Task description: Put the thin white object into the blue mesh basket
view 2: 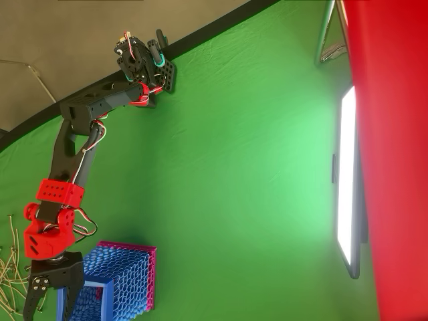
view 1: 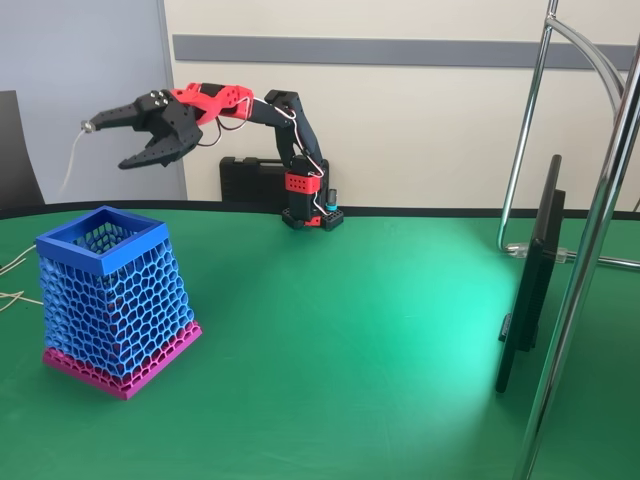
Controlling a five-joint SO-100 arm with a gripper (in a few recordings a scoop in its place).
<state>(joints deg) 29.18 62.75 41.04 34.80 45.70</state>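
Up at the claw's [view 1: 100,145] upper fingertip I see the thin white object [view 1: 72,158] dangling by its knob, fingers spread wide, just left of and above the blue mesh basket [view 1: 101,243] on the green worktop [view 1: 350,330]

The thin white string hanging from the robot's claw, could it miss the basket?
Yes, maybe. The thin white cord dangles from just one fingertip of the black gripper, whose jaws stand apart, so it might slip early. It also hangs left of the blue honeycomb mesh basket, near its rim, so it could land on the green table.
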